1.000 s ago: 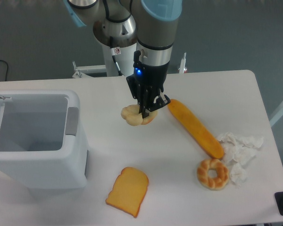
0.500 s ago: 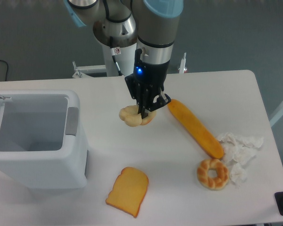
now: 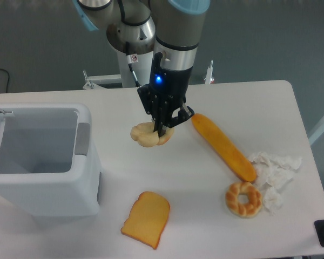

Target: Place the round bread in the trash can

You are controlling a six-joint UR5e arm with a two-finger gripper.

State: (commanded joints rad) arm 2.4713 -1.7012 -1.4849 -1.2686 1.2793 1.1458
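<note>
**Bun in the hand, carry to bin next**

The hand (image 3: pixel 161 125) is pinching the round bread (image 3: pixel 147 135), fingers pressed into its right half, w/ the pale lumpy bun sticking out to the left of them. Bun is held above mid-bench (image 3: pixel 205 178), between the trash can (image 3: pixel 40 162) and the long orange loaf (image 3: pixel 222 145). It's off the surface, held well clear.

Step in hand, as I read it: grasp done, transport phase. Bin is well to the left, lid open, grey inside showing, nothing visible in it.

Next move needs: no more height first, since the bun is already above the bin's rim; just travel left until the bun is over the opening, not over the rim or the grey strip on the near wall; then spread the fingers.

Risk: grip is off-centre, so the soft bun may swing or slip during the carry.

Toast slice (image 3: pixel 146 218), twisted ring (image 3: pixel 243 198) and crumpled paper (image 3: pixel 275 170) lie away from that path.
</note>
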